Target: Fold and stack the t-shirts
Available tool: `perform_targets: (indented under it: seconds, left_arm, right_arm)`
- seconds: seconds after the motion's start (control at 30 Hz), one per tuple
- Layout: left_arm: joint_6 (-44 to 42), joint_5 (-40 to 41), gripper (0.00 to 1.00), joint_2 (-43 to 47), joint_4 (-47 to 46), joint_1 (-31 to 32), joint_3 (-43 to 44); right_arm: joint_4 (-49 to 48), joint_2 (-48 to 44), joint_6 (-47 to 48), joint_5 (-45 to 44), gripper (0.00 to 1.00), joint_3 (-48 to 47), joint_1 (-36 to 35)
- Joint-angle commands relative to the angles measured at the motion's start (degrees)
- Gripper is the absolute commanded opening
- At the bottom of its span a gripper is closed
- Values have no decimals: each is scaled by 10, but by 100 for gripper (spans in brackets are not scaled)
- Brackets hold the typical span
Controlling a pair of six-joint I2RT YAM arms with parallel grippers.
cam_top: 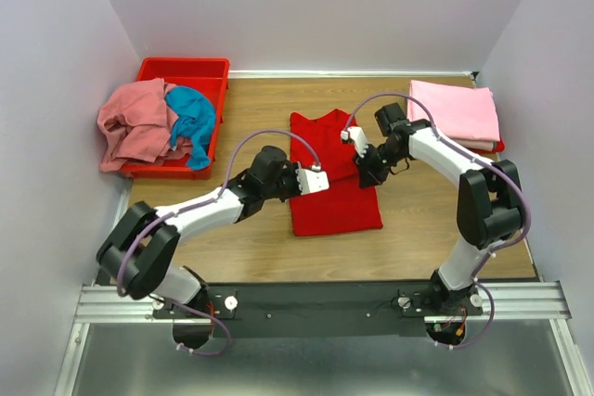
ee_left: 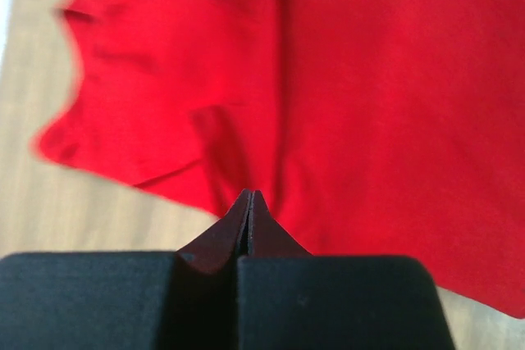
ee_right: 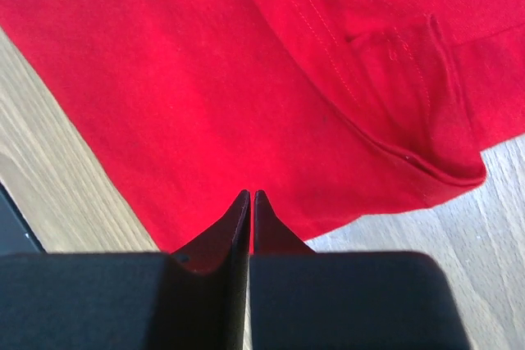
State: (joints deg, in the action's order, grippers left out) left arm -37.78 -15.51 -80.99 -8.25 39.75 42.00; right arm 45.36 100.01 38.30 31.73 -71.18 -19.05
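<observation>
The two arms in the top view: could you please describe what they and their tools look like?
The left arm and the right arm share white links and black joints, each trailed by a looping lilac cable. The left tool and the right tool have matte black fingers tapering to points.

Flat shirt [cam_top: 329, 206] lay mid-table [cam_top: 260, 104]. Bin [cam_top: 186, 69] sat back left, a heap of shirts [cam_top: 139, 122] in it. Folded stack [cam_top: 455, 110] sat back right. My left gripper [cam_top: 325, 182] was at the flat shirt's left edge, my right gripper [cam_top: 364, 173] at its right edge.
</observation>
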Motion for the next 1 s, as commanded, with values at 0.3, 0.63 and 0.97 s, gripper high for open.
perform_targets:
  seconds: [0.3, 0.63, 0.97]
  left_arm:
    - [-28, -62, 0, -115, 37, -3, 48]
    - [-28, -27, 0, -182, 62, -3, 99]
    - [-21, 86, 0, -193, 31, -7, 129]
  right_arm:
    - [-5, 3, 12, 55, 9, 10, 23]
    - [-6, 6, 11, 57, 9, 14, 23]
    - [-7, 7, 12, 55, 9, 19, 24]
